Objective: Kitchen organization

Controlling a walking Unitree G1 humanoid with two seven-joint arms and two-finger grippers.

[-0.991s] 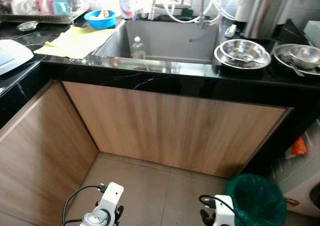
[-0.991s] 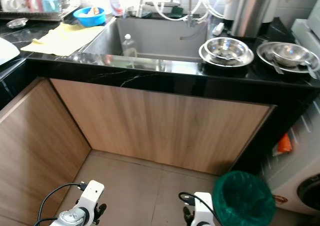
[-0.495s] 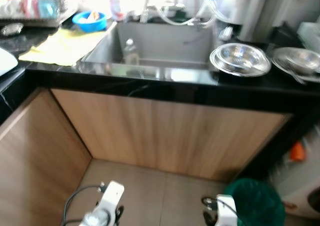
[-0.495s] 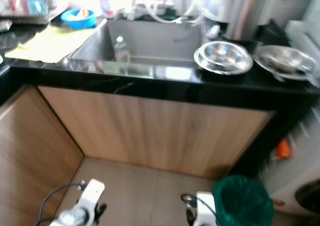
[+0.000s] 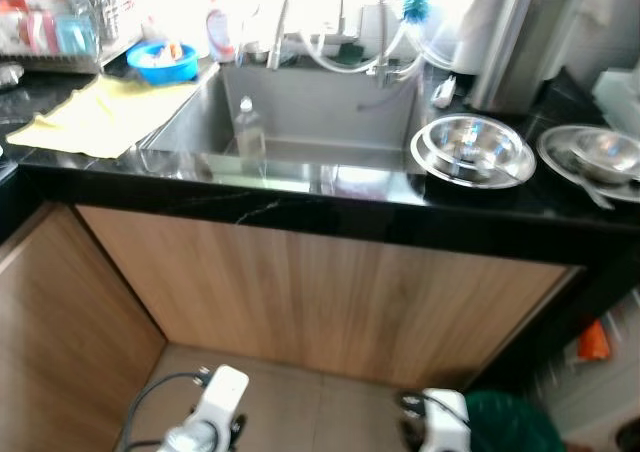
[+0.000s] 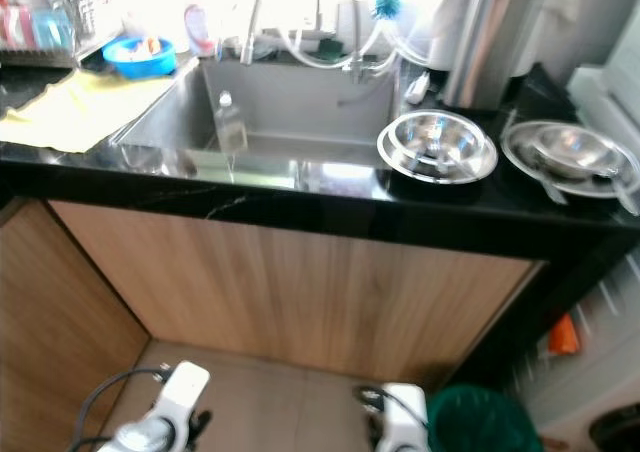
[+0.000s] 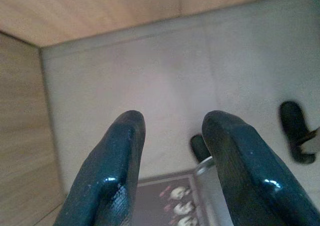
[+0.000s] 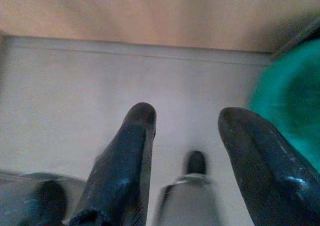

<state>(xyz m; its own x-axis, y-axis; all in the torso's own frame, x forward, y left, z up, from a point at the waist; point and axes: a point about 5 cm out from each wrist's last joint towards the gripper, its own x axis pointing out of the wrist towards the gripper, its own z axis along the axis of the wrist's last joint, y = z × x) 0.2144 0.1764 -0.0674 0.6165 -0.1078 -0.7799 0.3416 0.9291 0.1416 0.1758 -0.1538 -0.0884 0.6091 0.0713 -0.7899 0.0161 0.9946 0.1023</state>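
I stand facing the sink (image 5: 300, 122); both arms hang low because nothing is in reach yet. My left claw (image 7: 172, 151) and right claw (image 8: 187, 136) are spread wide and empty above the floor. Items to organise sit on the black bench (image 5: 300, 207): a steel bowl (image 5: 472, 150), a yellow cloth (image 5: 85, 120), a blue bowl (image 5: 163, 62). A bottle (image 5: 247, 124) stands in the sink.

Both arms hang low in front of the robot. The left hand (image 7: 170, 136) points down with its two black fingers (image 7: 107, 178) spread apart, holding nothing. The right hand (image 8: 185, 131) does the same, fingers (image 8: 125, 171) apart and empty.
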